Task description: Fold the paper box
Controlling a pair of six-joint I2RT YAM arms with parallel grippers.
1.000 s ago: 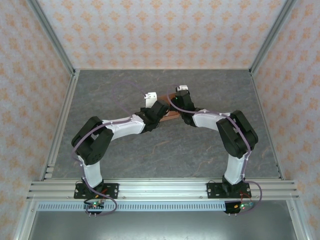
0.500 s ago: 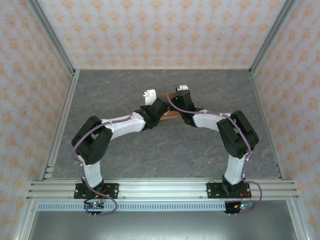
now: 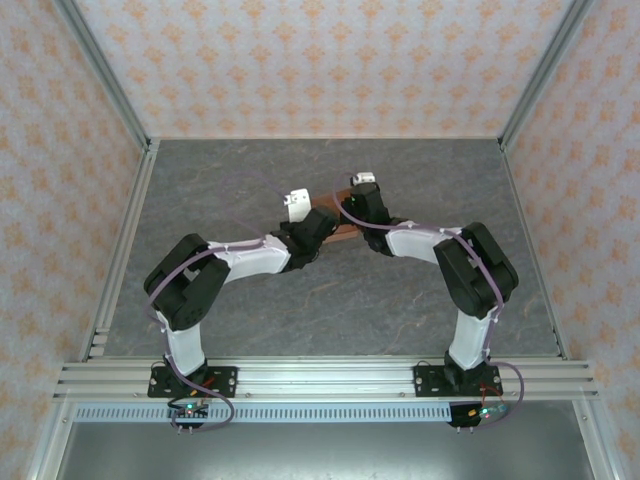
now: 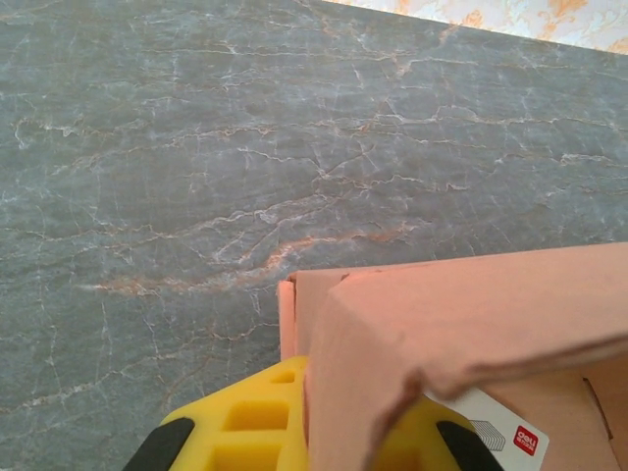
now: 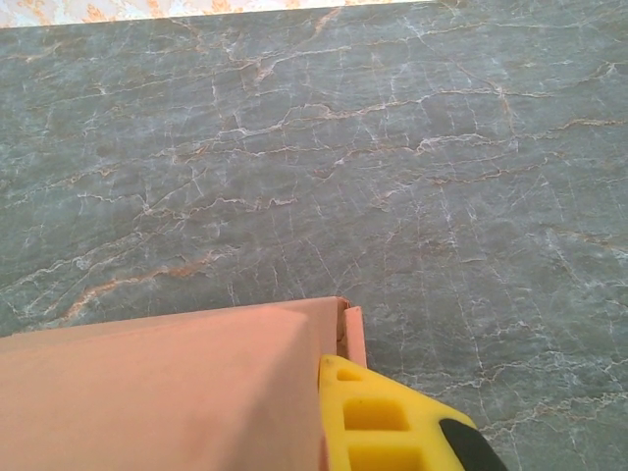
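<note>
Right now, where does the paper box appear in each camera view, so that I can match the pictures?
Top external: the paper box is near the centre, mostly hidden between the left arm and the right arm.
Left wrist: lower right, with a raised wall running to the right edge.
Right wrist: lower left, with its corner near the middle.
Shared landmark: the grey veined table under the box.

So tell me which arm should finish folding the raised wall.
Probably left: the left gripper straddles and pinches the paper box wall mid-fold; the right gripper sits at a corner.
</note>
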